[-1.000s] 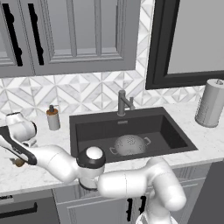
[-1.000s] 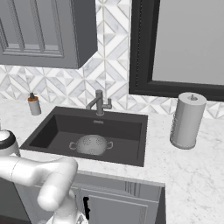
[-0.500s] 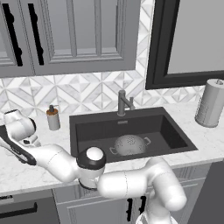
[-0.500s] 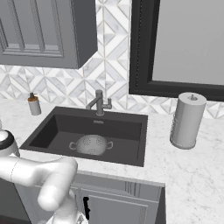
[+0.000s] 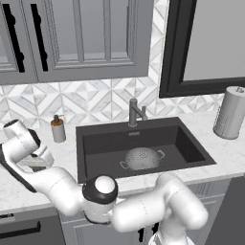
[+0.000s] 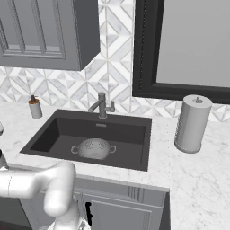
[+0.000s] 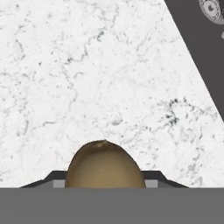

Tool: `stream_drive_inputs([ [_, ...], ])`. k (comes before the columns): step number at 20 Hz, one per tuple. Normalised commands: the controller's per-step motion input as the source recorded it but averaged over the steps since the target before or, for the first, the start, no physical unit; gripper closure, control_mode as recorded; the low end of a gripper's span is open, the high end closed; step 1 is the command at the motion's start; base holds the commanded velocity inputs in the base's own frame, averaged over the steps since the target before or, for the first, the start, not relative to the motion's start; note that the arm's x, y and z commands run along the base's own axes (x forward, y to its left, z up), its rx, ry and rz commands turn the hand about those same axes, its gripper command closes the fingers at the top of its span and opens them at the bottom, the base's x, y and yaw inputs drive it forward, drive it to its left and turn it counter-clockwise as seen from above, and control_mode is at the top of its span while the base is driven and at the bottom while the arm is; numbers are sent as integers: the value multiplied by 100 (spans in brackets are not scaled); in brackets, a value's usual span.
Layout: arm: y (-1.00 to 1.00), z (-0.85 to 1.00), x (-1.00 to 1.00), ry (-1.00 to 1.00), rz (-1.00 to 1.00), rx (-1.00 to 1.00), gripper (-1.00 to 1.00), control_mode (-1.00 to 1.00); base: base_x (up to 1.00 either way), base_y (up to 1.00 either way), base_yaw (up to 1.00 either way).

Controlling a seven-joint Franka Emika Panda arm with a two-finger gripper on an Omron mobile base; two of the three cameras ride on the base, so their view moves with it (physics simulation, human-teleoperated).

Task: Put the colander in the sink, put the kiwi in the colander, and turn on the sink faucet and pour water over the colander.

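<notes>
The brown kiwi (image 7: 105, 165) sits between the two dark fingertips of my gripper (image 7: 105, 180), which is shut on it just above the white marble counter (image 7: 87, 78). In the left base view the gripper (image 5: 33, 162) hangs over the counter left of the sink (image 5: 98, 143). The grey holed colander (image 5: 142, 158) stands upright on the floor of the dark sink (image 6: 51, 134), right of centre, and shows as the colander (image 6: 93, 147) from the other side. The sink faucet (image 5: 134, 113) stands at the basin's back rim, its spout over the basin.
A small soap dispenser (image 5: 58, 129) stands on the counter behind my hand, left of the sink. A paper towel roll (image 6: 192, 123) stands on the counter right of the basin. The sink's dark edge (image 7: 201, 57) and drain (image 7: 212, 8) show at the hand view's upper right.
The gripper has closed on the kiwi and the hand has risen slightly above the counter. The colander has not moved.
</notes>
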Motion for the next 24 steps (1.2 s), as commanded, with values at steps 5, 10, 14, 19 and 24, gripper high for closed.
stream_drive_inputs([
  [5, -89, 0, -30, -22, -1, 4, 100, -100, 0, 0, 0],
  [10, -99, 21, -21, -9, 0, 20, 100, -100, 0, 0, 0],
  [14, -84, 50, -6, 4, 0, 30, 100, -100, 0, 0, 0],
  [19, -78, 46, -6, 5, 4, 25, 100, -100, 0, 0, 0],
  [24, -72, 42, -5, 6, 12, 14, 100, -100, 0, 0, 0],
])
